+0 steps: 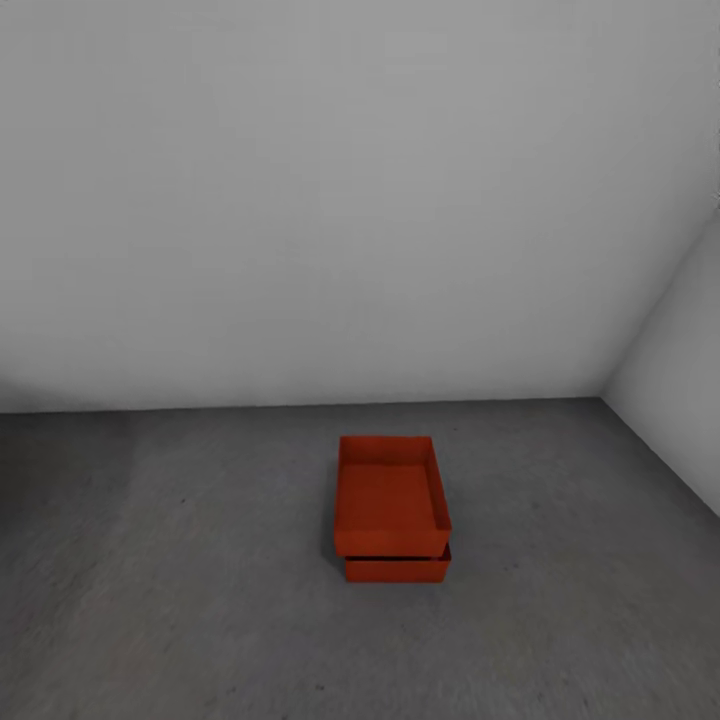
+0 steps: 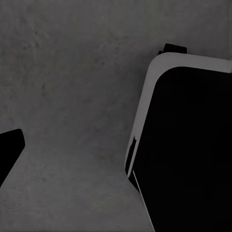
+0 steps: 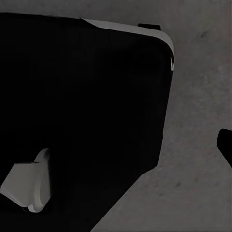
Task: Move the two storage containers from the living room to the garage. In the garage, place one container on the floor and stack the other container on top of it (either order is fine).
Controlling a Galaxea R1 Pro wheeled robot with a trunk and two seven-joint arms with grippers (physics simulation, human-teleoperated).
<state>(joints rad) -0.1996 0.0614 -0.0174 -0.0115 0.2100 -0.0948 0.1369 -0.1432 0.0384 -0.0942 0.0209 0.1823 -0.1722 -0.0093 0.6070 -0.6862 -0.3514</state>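
Where the dark grey floor (image 1: 200, 560) meets the pale back wall (image 1: 300, 200), a straight seam runs across the head view, and a second wall (image 1: 680, 400) closes in at the right, making a corner far back on that side. The two storage containers (image 1: 392, 505) stand on the floor in the garage, one stacked on the other, nearer the right-hand wall than the left edge of the visible floor, and a little out from the back wall. The upper container (image 1: 388, 495) is open-topped, its rim a clean rectangle with the long sides running away from the camera. The lower container (image 1: 397, 570) shows as a narrow orange-red strip under the near edge of the upper one. The upper box sits slightly askew on it, its near left corner overhanging a touch and the lower box peeping out at the near right corner.

Bare floor surrounds the stack on every side: a wide stretch to the left, a band behind up to the wall seam, a strip to the right before the side wall, and open ground toward the camera.

Both wrist views look down on the same rough grey floor beside a large black body with a light rounded edge (image 2: 145, 121), probably part of the robot's own base. A dark sliver at the picture border in each may be a fingertip, but whether the left gripper or the right gripper is wide or narrow I cannot tell.
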